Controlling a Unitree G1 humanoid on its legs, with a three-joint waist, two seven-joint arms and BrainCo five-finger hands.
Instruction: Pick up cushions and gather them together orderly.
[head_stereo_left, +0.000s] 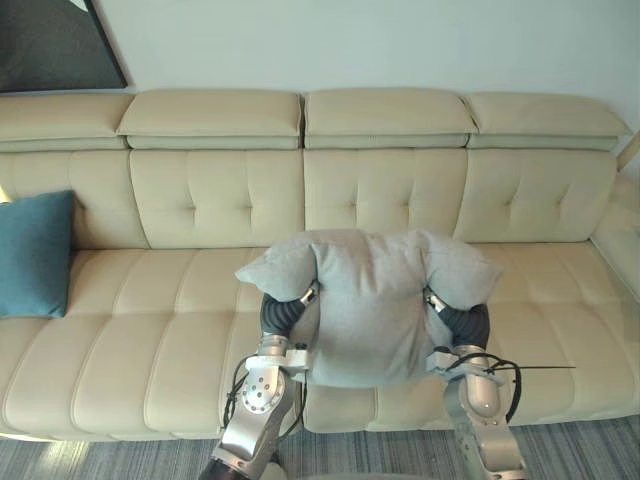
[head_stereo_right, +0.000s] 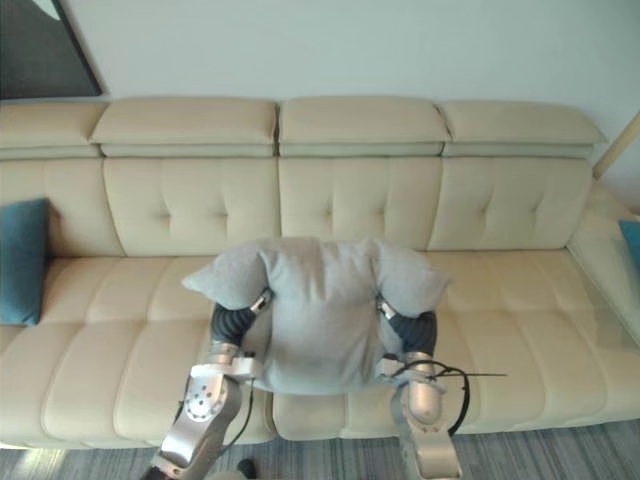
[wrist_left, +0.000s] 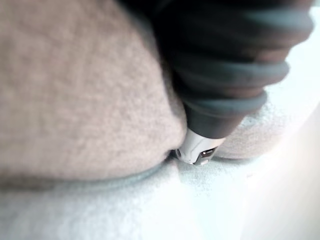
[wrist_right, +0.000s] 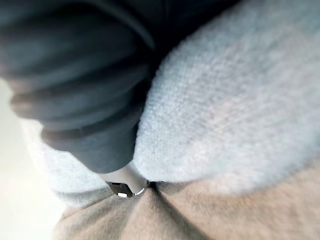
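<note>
Pressing in from both sides, the left hand (head_stereo_left: 309, 294) and right hand (head_stereo_left: 432, 299) are squeezing a soft, fuzzy grey cushion (head_stereo_left: 370, 310), its upper corners bulging out at 10 and 2 o'clock. Both hands are sitting buried in the fabric, their fingers closed on it. The cushion is being held over the middle of a cream tufted sofa (head_stereo_left: 150, 330); a smooth teal cushion (head_stereo_left: 35, 255) is leaning at 9 o'clock.

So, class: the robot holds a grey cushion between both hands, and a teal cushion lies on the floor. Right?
No. The teal cushion stands on the sofa, at its left end, as the left eye view shows. The rest holds.
</note>
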